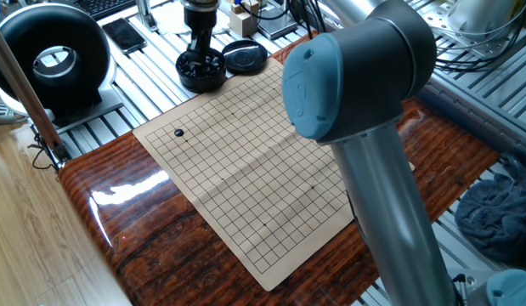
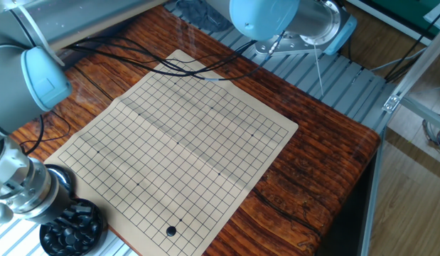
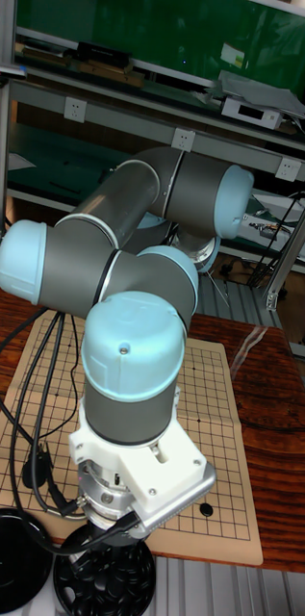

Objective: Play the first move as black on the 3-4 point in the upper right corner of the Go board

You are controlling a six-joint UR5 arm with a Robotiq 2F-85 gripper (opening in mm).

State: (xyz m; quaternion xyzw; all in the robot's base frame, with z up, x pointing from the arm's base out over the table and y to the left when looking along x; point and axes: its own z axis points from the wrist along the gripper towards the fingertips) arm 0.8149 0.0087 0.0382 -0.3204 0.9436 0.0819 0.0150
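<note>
The beige Go board point(image 1: 246, 170) lies on the wooden table, and a single black stone point(image 1: 179, 133) rests on it close to one corner; that stone point(image 2: 170, 230) also shows in the other fixed view. Just off the board's edge stands a black bowl of black stones point(image 1: 201, 72). My gripper point(image 1: 199, 54) points straight down into this bowl. Its tips are dark against the stones, so I cannot make out whether they are open or shut. In the tall fixed view the wrist hides the fingers above the bowl point(image 3: 104, 579).
The bowl's black lid point(image 1: 245, 57) lies beside it. A round black device point(image 1: 50, 53) and a phone point(image 1: 125, 34) sit past the table's corner. Cables point(image 2: 191, 65) trail across the board's far end. My arm's elbow point(image 1: 356, 76) blocks part of the board.
</note>
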